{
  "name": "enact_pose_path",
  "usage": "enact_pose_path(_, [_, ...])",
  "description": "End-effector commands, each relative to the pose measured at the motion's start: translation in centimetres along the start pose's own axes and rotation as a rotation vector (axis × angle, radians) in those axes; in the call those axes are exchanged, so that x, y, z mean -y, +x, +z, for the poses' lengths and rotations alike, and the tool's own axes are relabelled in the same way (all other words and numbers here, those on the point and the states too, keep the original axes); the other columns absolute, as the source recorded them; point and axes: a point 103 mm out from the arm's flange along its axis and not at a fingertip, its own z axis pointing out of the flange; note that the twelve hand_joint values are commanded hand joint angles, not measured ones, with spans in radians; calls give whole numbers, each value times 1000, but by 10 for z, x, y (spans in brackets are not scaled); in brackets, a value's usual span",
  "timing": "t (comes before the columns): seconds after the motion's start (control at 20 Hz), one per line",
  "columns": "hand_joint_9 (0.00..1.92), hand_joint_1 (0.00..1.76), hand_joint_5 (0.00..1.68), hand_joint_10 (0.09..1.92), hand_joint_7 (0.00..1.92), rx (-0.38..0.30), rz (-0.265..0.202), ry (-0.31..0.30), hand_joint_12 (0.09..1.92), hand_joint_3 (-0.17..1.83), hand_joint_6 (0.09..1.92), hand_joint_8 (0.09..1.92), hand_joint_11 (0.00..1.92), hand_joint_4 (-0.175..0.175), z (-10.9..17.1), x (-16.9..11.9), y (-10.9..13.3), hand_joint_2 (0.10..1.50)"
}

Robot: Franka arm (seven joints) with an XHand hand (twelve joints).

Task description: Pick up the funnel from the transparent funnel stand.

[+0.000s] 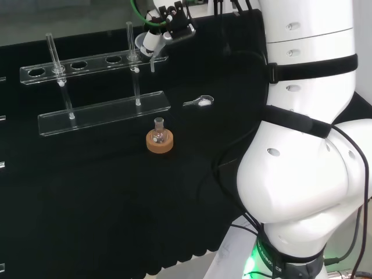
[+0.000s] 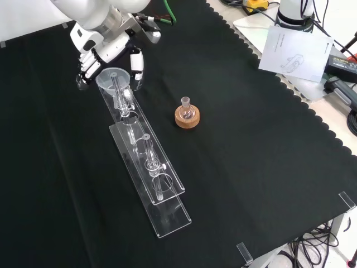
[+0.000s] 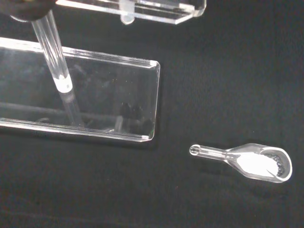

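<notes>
Black cloth covers the bench (image 2: 262, 167), and a long clear funnel stand (image 2: 146, 167) lies across it, an upper rail with round holes raised on thin posts above a flat base plate. In the front view the stand runs from upper left toward lower middle. At its far, upper-left end sits the funnel (image 2: 113, 80), its wide mouth up and its narrow stem pointing straight down through the rail. The hand (image 2: 103, 53) is at that same end, coming in from the top of the front view; its fingers (image 2: 135, 62) are spread open around the funnel's bowl, with the thumb on one side and the others opposite. The funnel's long axis is upright, so freeing it looks like a straight lift until the stem clears the rail. Whether the stem has begun to rise cannot be told. Nearby on the cloth, well apart from the stand, a small round flask (image 2: 187, 109) rests on a cork ring (image 2: 187, 118), and a clear scoop (image 3: 247, 161) holds white powder.
</notes>
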Motion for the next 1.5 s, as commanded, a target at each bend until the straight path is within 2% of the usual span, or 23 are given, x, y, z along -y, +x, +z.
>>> enact_pose_path(0.05, [334, 690, 139, 778, 2, 4, -8, -9, 1507, 337, 87, 605, 208, -28, -1, 0, 0, 705])
enact_pose_path(0.35, [583, 696, 377, 648, 212, 30, 3, -60, 1479, 413, 87, 709, 263, -45, -2, 4, 2, 683])
enact_pose_path(0.4, [652, 706, 447, 640, 305, 46, 10, -106, 1462, 426, 87, 728, 289, -50, -5, 8, 3, 692])
enact_pose_path(0.5, [781, 734, 548, 604, 463, 69, 16, -159, 1422, 451, 115, 739, 349, -56, -10, 13, 3, 713])
enact_pose_path(0.6, [875, 767, 619, 566, 560, 78, 19, -186, 1383, 476, 199, 736, 408, -58, -16, 19, 2, 731])
enact_pose_path(0.75, [949, 798, 608, 533, 616, 78, 25, -226, 1348, 510, 419, 735, 463, -60, -36, 35, 2, 741])
enact_pose_path(0.85, [973, 802, 600, 532, 629, 84, 33, -234, 1338, 525, 494, 738, 483, -61, -48, 48, 2, 751])
enact_pose_path(1.15, [985, 803, 561, 540, 638, 85, 61, -263, 1329, 544, 557, 748, 499, -64, -62, 96, 1, 758])
enact_pose_path(1.5, [982, 800, 544, 543, 638, 83, 101, -263, 1329, 550, 561, 752, 500, -65, -50, 148, 2, 759])
